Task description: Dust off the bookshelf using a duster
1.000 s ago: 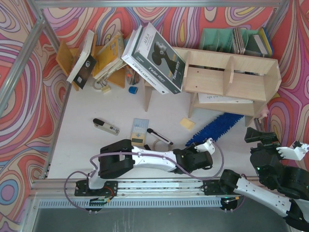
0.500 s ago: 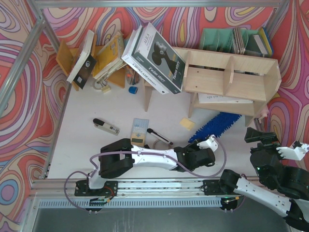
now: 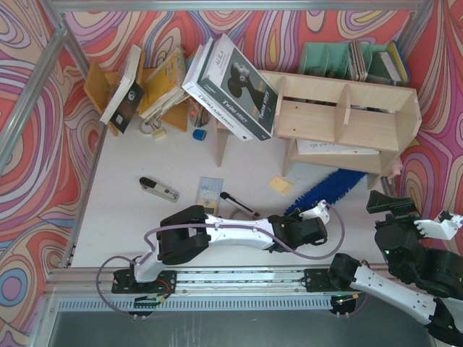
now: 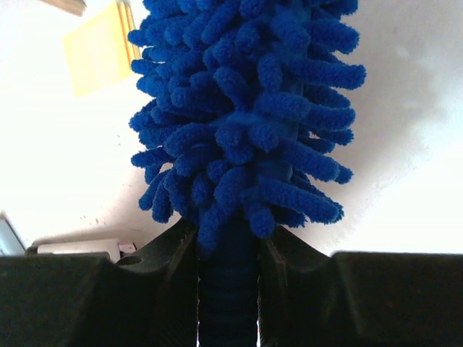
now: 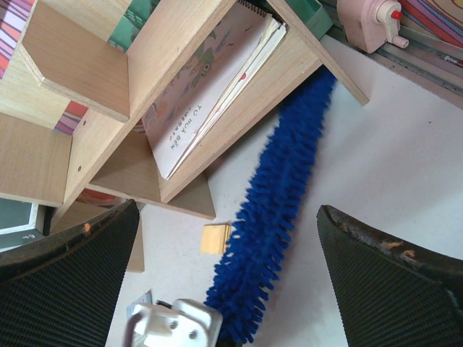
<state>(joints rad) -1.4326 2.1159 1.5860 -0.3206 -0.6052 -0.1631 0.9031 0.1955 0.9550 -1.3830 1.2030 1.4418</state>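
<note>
The pale plywood bookshelf (image 3: pixel 340 116) lies at the back right and shows in the right wrist view (image 5: pixel 108 79). The blue duster (image 3: pixel 329 188) lies along the table in front of it, its fluffy head reaching under the shelf's lower edge; it also shows in the right wrist view (image 5: pixel 278 210). My left gripper (image 3: pixel 309 223) is shut on the duster's handle just below the head (image 4: pixel 239 144), with both fingers (image 4: pixel 170 282) pressed against the handle. My right gripper (image 5: pixel 231 289) is open and empty, held above the table at the right, apart from the duster.
A big black-and-white book (image 3: pixel 231 87) leans on the shelf's left end. A yellow note pad (image 3: pixel 281 185), a pen (image 3: pixel 239 204), a card (image 3: pixel 210 195) and a stapler (image 3: pixel 159 189) lie on the table. A green file holder (image 3: pixel 347 61) stands behind. A pink pencil sharpener sits by the right wall.
My left gripper has moved to the right and a little toward the shelf with the duster, pushing its head further under the shelf's lower edge. The right arm has not moved.
</note>
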